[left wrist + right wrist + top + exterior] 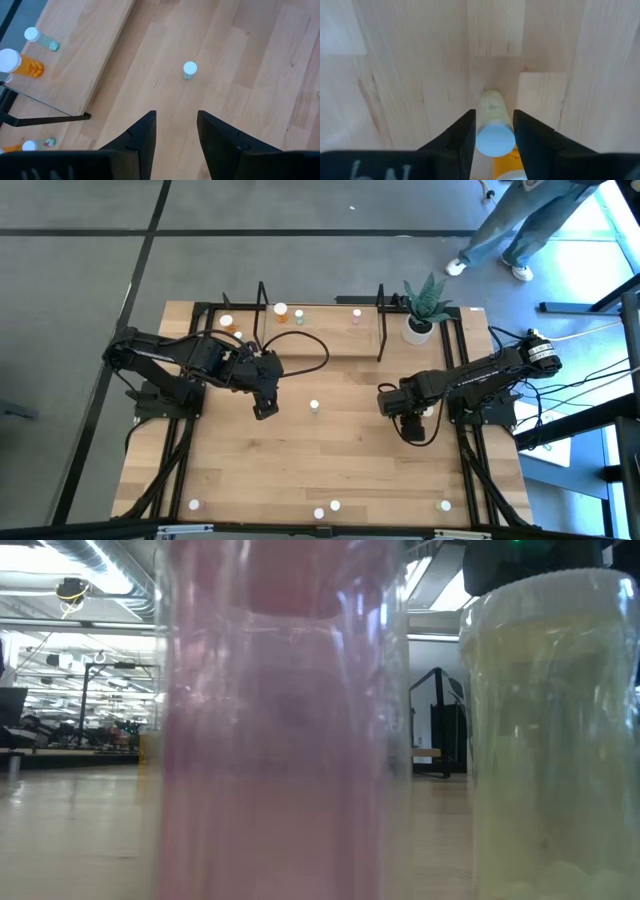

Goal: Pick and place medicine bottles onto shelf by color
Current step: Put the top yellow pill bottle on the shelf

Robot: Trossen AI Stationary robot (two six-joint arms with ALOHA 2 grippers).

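Observation:
My right gripper point(494, 142) points down at the table's right side point(408, 418), part open at a pale yellowish medicine bottle point(492, 107) with a white cap that stands on the wood. My left gripper point(176, 135) hangs open above the table's left middle point(265, 405), with nothing between its fingers. A short way beyond it, a greenish bottle point(189, 70) stands alone on its base in the table's middle point(314, 407). The shelf point(320, 332) runs along the far edge and carries an orange bottle point(281, 310), a green one point(299, 316) and a pink one point(357, 315). My right gripper is part open, with the bottle's white cap point(495, 139) between its two fingers, one on each side. The fingers come from above, pointing down. The bottle stands upright with its base point(490, 96) on the table.
A potted plant point(420, 328) stands at the shelf's right end. More bottles stand by the near edge point(194, 504) point(445, 505). In the low view, a pink bottle point(280, 740) and a pale one point(550, 740) fill the picture. A person's legs point(510, 240) show beyond the table.

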